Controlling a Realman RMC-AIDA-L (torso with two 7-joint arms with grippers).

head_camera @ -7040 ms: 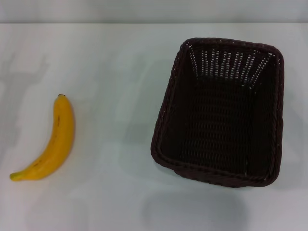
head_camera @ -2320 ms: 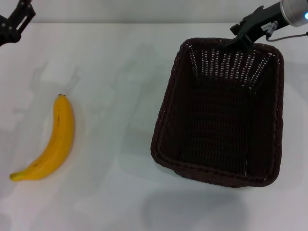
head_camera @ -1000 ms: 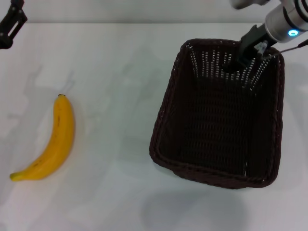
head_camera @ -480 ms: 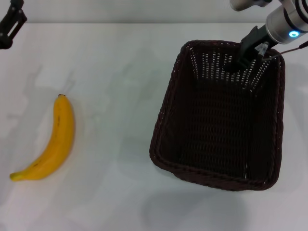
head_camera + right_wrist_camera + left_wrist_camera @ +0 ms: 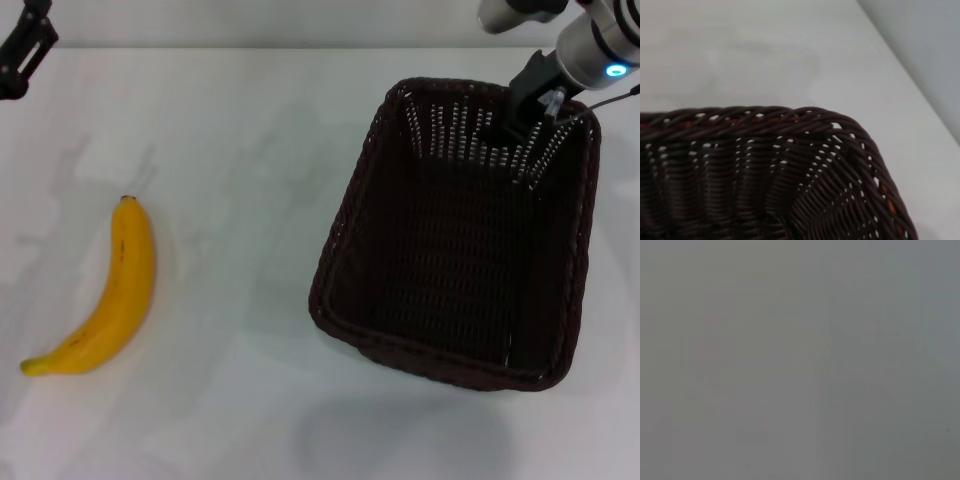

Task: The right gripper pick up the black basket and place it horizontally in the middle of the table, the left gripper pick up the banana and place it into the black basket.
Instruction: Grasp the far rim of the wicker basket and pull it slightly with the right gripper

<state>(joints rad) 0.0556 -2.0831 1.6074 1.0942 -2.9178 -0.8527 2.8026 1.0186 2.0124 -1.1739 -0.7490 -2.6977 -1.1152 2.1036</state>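
Spanning everything, white table [image 5: 250, 150] under black basket [image 5: 460, 280]

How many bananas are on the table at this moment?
1. The banana lies on the white table at the robot's left, apart from the black basket. What shows of the basket's inside holds no fruit.
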